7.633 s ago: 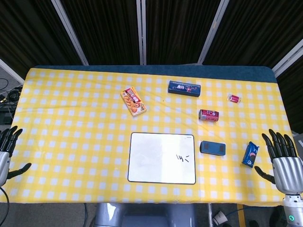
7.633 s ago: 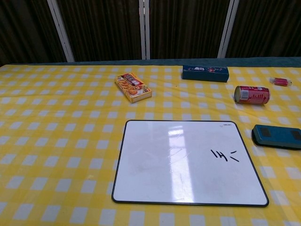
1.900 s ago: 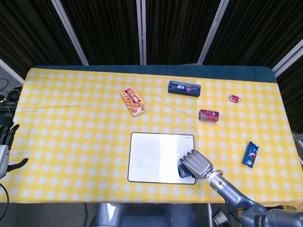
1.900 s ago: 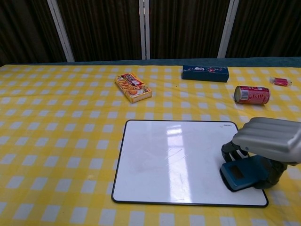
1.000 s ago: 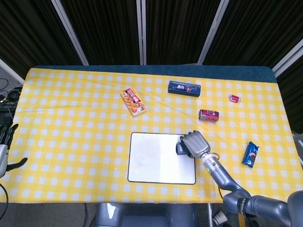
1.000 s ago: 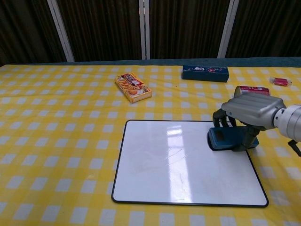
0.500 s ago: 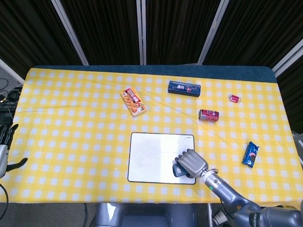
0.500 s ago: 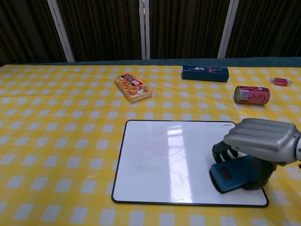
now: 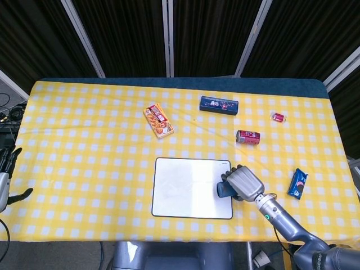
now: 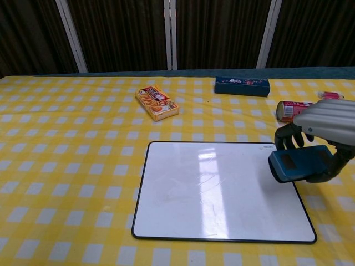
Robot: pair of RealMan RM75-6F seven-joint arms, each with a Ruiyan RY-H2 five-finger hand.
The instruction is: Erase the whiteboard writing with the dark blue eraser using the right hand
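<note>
Left hand (image 9: 4, 174) waits with fingers spread and nothing held at the table's left edge, taking no part. On the whiteboard (image 10: 211, 188), which shows no marks, the wiping looks done or nearly so. Right hand (image 10: 327, 130) grips the dark blue eraser (image 10: 297, 163) at the board's right edge; next, probably set it down beside the board.
</note>
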